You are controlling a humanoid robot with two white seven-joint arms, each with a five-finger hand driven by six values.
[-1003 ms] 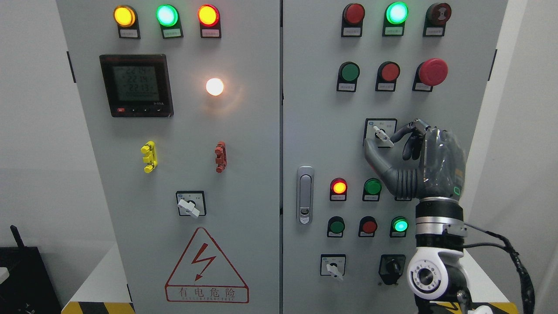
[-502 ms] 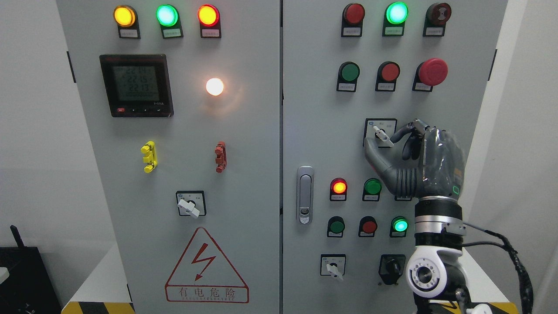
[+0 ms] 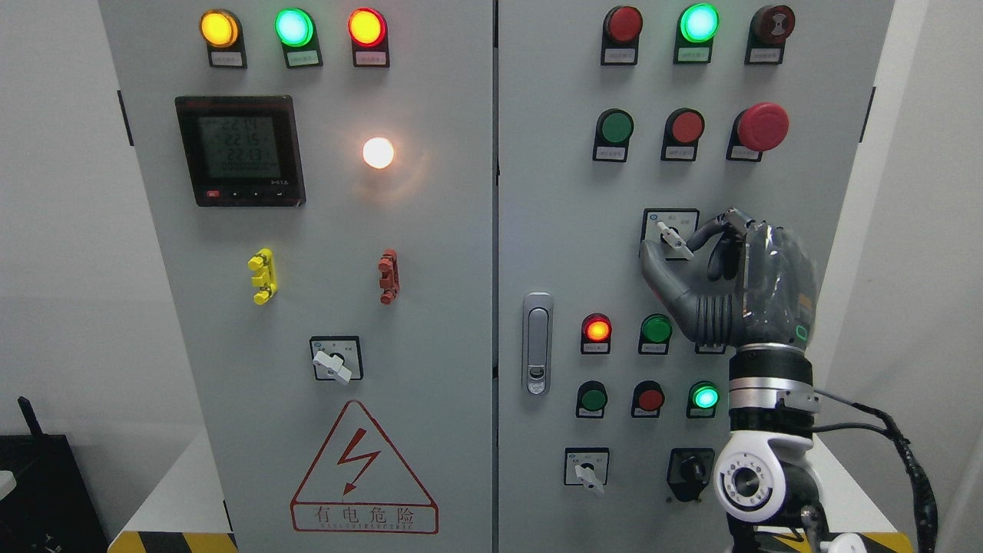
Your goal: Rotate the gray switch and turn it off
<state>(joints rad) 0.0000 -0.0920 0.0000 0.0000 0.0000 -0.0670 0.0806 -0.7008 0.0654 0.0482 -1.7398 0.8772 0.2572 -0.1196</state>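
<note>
The gray switch is a small pale rotary handle on a square labelled plate at mid-height on the right cabinet door. Its handle tilts up to the left. My right hand rises from the lower right and is shut on this handle. The thumb presses from below left, and the index finger comes in from the right. The other fingers curl behind them. My left arm does not show.
Lit red and green lamps and unlit push buttons sit just below the hand. A red mushroom button is above. Similar rotary switches are at the left door and low right, beside a black knob. The door latch lies left.
My right hand and forearm have crept a few pixels to the left. The switch handle's tilt looks the same. The meter's digits have flickered.
</note>
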